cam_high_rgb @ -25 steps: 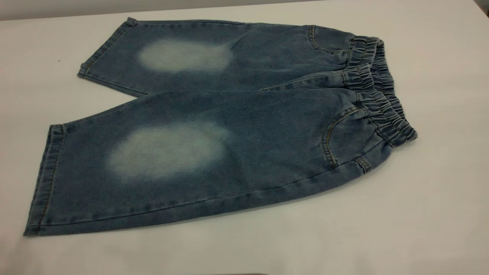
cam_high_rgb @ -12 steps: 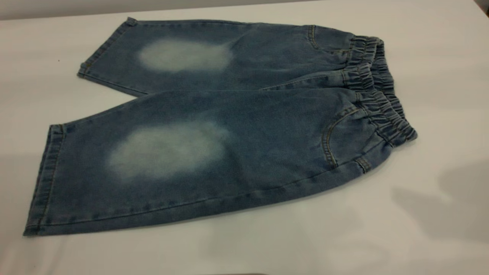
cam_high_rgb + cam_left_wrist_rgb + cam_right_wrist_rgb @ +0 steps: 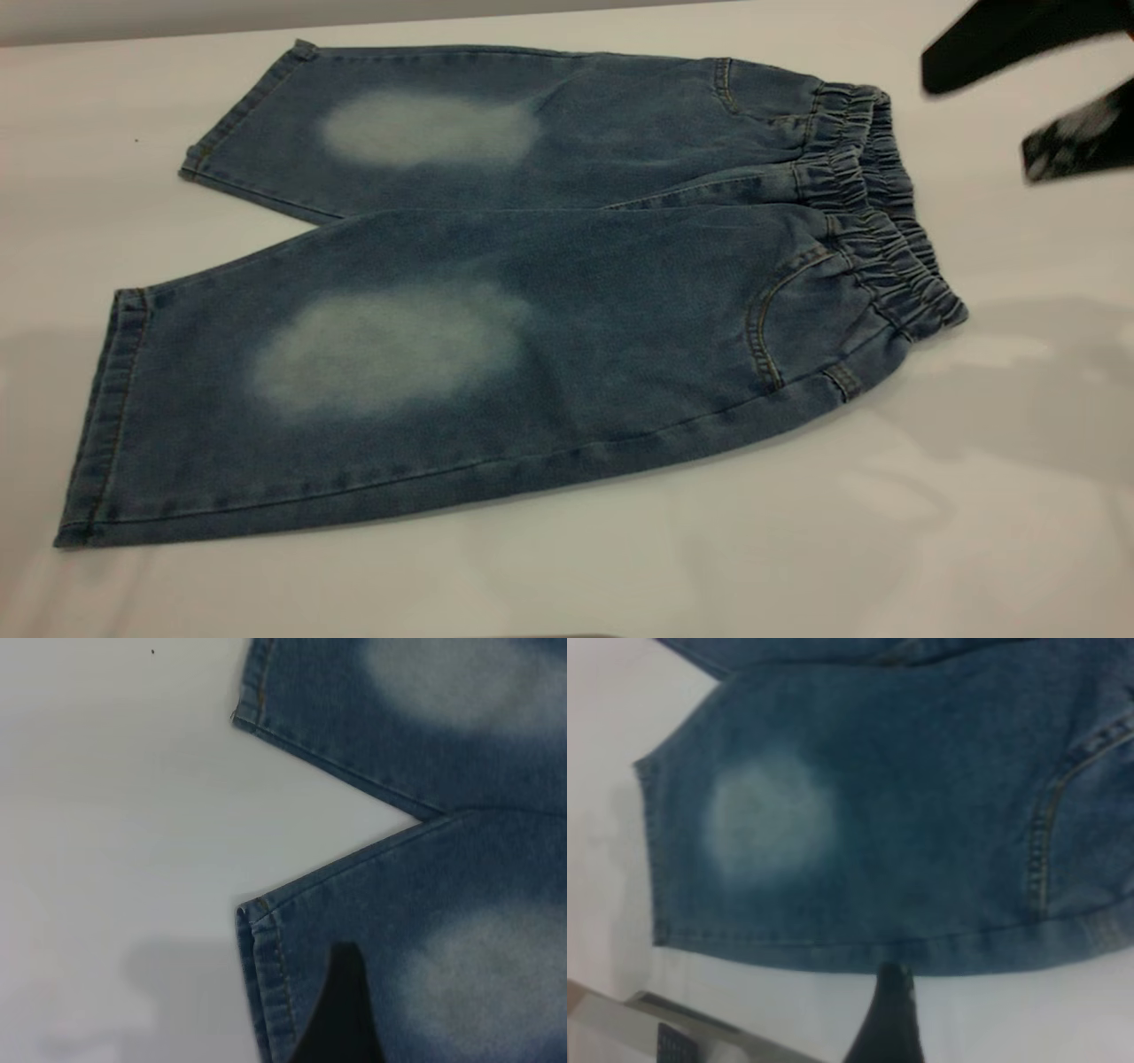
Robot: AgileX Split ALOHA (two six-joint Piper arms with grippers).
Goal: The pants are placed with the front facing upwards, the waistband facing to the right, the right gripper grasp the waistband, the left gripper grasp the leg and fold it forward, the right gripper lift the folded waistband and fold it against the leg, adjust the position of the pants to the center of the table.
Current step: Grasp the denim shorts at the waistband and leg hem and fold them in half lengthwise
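Since half a second ago: black right gripper (image 3: 1019,106) has entered above the tabletop's far right corner, blurred; two dark fingers (image 3: 1076,142) stand well apart, gap wide, holding nothing, just beyond the waistband. Pants unmoved.

Small wide-legged blue denim pants (image 3: 532,292) lie flat, front up, on the plain white table (image 3: 974,532), covering much of it. Pale oval patch on each leg. Gathered, darker elastic waistband (image 3: 877,204) toward the right edge, leg hems toward the left edge; near leg runs close to the front-left corner.

Left gripper (image 3: 341,1014): one black pointed tip shows in its wrist view, over the near leg by the hem. Cannot tell its opening.
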